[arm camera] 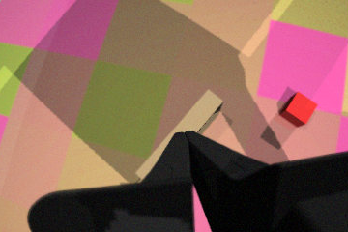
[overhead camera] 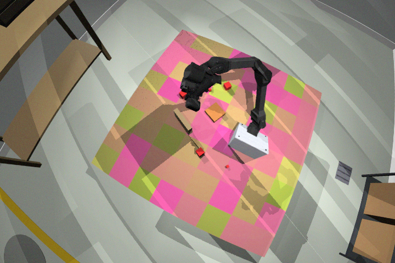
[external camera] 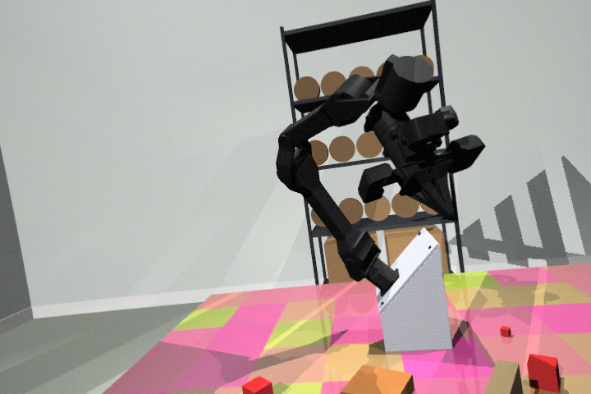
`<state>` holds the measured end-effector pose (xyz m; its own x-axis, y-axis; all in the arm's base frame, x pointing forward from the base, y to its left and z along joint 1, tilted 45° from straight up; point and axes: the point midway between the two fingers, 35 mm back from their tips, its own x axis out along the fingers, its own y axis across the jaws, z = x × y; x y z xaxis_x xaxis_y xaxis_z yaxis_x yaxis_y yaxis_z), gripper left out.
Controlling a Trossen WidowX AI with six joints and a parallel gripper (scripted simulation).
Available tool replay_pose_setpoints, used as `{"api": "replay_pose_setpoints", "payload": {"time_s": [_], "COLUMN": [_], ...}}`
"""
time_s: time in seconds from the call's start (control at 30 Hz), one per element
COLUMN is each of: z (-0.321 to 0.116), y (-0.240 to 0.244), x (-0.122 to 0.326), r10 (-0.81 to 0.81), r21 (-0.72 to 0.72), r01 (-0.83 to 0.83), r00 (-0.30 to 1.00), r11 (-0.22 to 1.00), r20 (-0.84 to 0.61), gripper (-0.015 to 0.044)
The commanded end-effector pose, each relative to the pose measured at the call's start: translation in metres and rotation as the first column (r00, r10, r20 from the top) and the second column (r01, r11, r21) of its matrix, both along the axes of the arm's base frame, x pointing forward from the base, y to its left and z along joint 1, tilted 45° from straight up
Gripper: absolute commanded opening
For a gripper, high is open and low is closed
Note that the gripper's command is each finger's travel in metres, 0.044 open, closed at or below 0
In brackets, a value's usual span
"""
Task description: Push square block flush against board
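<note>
The orange square block (overhead camera: 215, 112) (external camera: 378, 377) lies flat, apart from the board, with mat between them. The narrow tan board (overhead camera: 182, 120) (external camera: 504, 375) (arm camera: 197, 112) lies left of the block in the top view, its long side facing the block. My gripper (external camera: 451, 216) (arm camera: 184, 140) is shut with nothing between its fingers and is up in the air, clear of both parts. In the wrist view its fingers cover part of the board, and the block is out of sight. In the top view the fingertips are hard to make out against the dark hand.
Red cubes lie around the parts: one past the board's upper end (overhead camera: 182, 94) (arm camera: 302, 107), one near its lower end (overhead camera: 199, 152) (external camera: 542, 372), one beyond the block (overhead camera: 227, 85) (external camera: 258, 386), and small ones (overhead camera: 226, 166) (overhead camera: 209, 90). The arm stands on a white wedge base (overhead camera: 249, 141) (external camera: 417, 311).
</note>
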<state>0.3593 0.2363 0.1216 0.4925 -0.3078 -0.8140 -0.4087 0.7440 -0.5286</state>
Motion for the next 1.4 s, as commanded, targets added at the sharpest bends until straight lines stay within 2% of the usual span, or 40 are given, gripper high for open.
{"api": "replay_pose_setpoints", "payload": {"time_s": [0.0, 0.43, 0.87, 1.03, 1.17, 1.37], "z": [-0.017, -0.081, -0.137, -0.141, -0.173, -0.175], "y": [-0.015, -0.074, -0.134, -0.139, -0.170, -0.171], "x": [0.009, 0.027, 0.028, 0.028, 0.030, 0.031], "r10": [0.030, 0.078, 0.060, 0.058, 0.057, 0.057], "r21": [-0.097, -0.335, -0.393, -0.391, -0.393, -0.393], "r01": [-0.037, -0.214, -0.432, -0.443, -0.442, -0.442], "r00": [0.997, 0.924, 0.731, 0.719, 0.719, 0.719], "r11": [0.995, 0.918, 0.812, 0.807, 0.806, 0.806], "r20": [-0.067, -0.375, -0.679, -0.693, -0.693, -0.693], "gripper": [0.0000, 0.0000, 0.0000, 0.0000, 0.0000, 0.0000]}}
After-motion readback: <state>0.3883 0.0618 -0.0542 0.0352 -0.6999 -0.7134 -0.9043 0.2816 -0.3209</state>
